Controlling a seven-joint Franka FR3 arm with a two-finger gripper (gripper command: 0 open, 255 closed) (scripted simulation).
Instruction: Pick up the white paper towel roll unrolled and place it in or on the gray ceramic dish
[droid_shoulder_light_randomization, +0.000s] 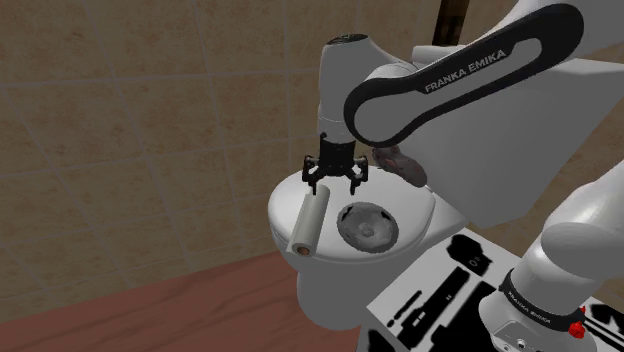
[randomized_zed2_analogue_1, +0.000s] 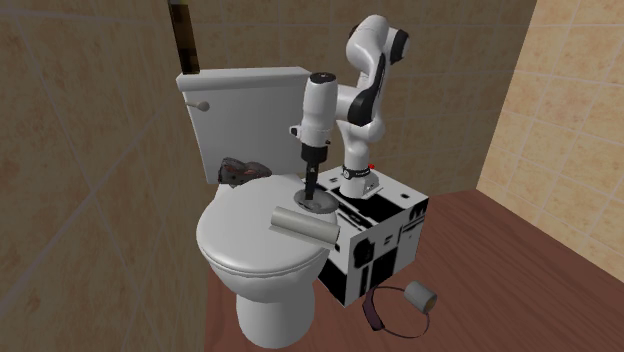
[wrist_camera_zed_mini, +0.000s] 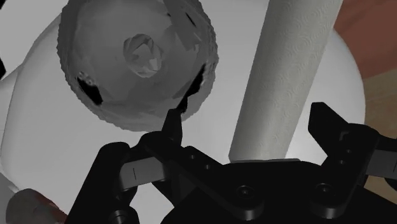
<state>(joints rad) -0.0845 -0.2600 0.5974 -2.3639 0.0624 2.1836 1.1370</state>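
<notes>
On the toilet lid (droid_shoulder_light_randomization: 285, 205), towel roll (droid_shoulder_light_randomization: 309, 226) at the rim; empty pincer (droid_shoulder_light_randomization: 336, 188) spread wide above.

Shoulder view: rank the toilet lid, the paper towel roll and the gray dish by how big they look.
1. toilet lid
2. gray dish
3. paper towel roll, about as long as the dish is wide but far narrower

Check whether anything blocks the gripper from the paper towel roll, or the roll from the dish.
Nothing visible does. The open gripper hangs above one end of the paper towel roll, which lies on the toilet lid beside the gray dish, with bare lid between them.
</notes>
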